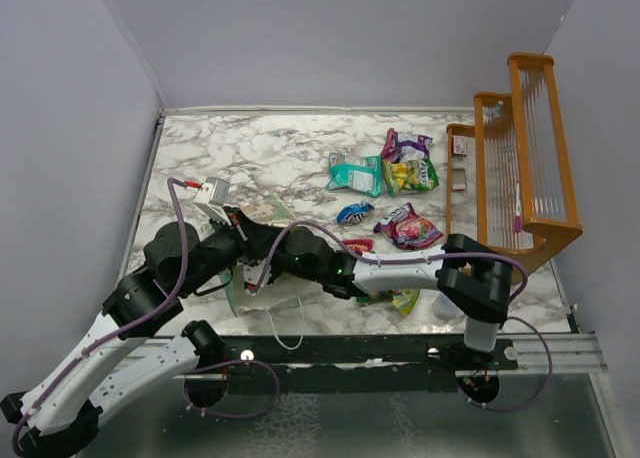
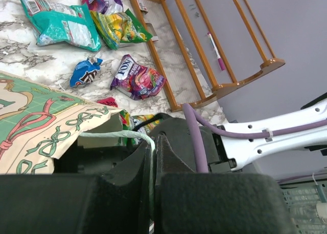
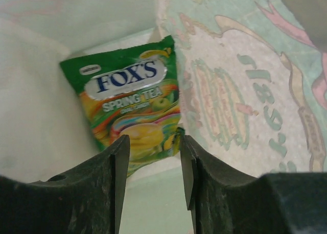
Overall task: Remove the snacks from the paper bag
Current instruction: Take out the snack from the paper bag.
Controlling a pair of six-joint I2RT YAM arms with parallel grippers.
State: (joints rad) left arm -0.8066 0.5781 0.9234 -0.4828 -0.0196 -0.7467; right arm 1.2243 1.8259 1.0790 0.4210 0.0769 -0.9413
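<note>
Green foil snack packet (image 3: 134, 98) in mint-green paper bag (image 3: 245, 91) looks light, crinkly, slippery; pinch lower edge where right gripper (image 3: 153, 144) straddles, not yet clamped; left gripper (image 2: 153, 147) clamps bag.

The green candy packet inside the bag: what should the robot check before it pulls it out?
1. Left gripper shut on the cord handle of the bag, holding it: ok.
2. Bag walls standing apart around the green packet: ok.
3. Right gripper closed on the packet, one finger against each side: not yet.
4. Grip firm enough to lift it: cannot tell.
5. Nothing lying on top of the packet: ok.
6. More packets hiding deeper in the bag: cannot tell.
</note>
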